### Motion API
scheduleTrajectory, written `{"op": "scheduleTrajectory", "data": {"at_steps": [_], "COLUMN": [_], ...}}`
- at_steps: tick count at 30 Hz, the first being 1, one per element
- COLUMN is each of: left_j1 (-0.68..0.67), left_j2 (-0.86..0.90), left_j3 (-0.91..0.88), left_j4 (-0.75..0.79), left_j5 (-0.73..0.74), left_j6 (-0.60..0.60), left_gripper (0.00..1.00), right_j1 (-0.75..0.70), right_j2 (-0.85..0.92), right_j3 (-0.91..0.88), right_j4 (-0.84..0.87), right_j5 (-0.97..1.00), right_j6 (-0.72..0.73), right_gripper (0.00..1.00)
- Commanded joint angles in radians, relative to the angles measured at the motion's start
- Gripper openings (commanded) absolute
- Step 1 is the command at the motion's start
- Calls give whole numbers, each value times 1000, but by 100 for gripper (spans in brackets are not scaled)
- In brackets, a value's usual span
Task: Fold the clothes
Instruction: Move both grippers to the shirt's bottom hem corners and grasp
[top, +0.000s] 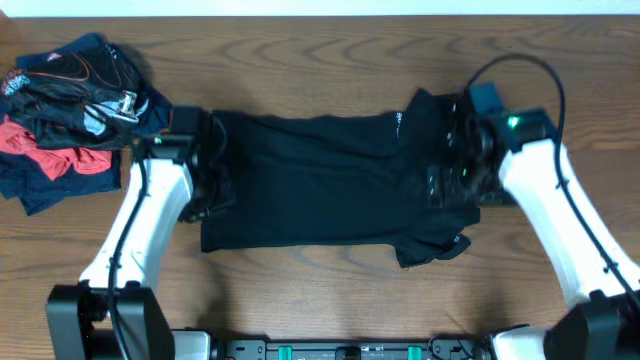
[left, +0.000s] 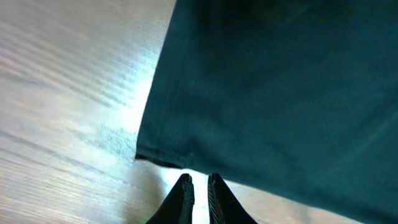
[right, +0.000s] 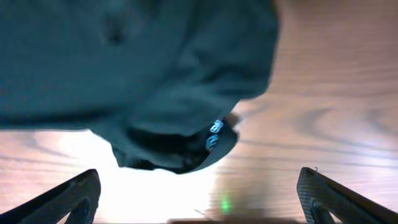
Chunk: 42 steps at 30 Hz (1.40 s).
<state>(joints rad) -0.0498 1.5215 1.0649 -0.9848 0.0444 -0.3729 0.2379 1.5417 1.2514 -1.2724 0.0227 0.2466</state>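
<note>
At the left edge of the black T-shirt — spread flat on the table — the left gripper has its fingers pressed together on nothing. Over the sleeve at its right edge the right gripper stands spread wide; other clothes lie heaped beyond its left edge.

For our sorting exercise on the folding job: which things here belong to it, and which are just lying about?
Belonging: black T-shirt; heap of clothes; left gripper; right gripper.
Lying about: wooden table.
</note>
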Motion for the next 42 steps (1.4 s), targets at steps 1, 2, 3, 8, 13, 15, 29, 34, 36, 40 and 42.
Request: {"op": "scheduleTrajectory", "data": {"at_steps": [1,2,3,8,13,15,29,34,36,40,42], "left_j1": [-3,-3,-3,-3,-7,-8,-8,-8,-8,-8,-8], "left_j2": [-42,-42,-42,-41,-41,-42,-192,-196,-196,-196,-196], "left_j3": [-37,-37,-37,-80,-222,-261,-380,-396,-396,-396,-396], "left_j4": [3,3,3,80,211,231,251,265,266,270,272], "left_j5": [-19,-19,-19,-13,39,48,22,21,22,22,22], "left_j6": [-44,-44,-44,-55,-72,-78,-85,-86,-86,-97,-97], "left_gripper": [14,15,15,17,17,16,54,61,61,62,61], "right_j1": [43,50,66,178,259,269,264,193,140,36,1], "right_j2": [-26,-26,-26,-26,-26,-26,-27,-26,-26,-26,-26], "right_j3": [-136,-151,-179,-320,-394,-404,-508,-526,-525,-525,-526], "right_j4": [47,54,69,167,208,211,296,363,387,416,430], "right_j5": [-42,-42,-43,-43,-44,-58,-107,-125,-146,-144,-144], "right_j6": [68,75,91,190,275,277,314,330,359,442,468], "right_gripper": [99,99,99,99,99,99,99,99,99,99,99]}}
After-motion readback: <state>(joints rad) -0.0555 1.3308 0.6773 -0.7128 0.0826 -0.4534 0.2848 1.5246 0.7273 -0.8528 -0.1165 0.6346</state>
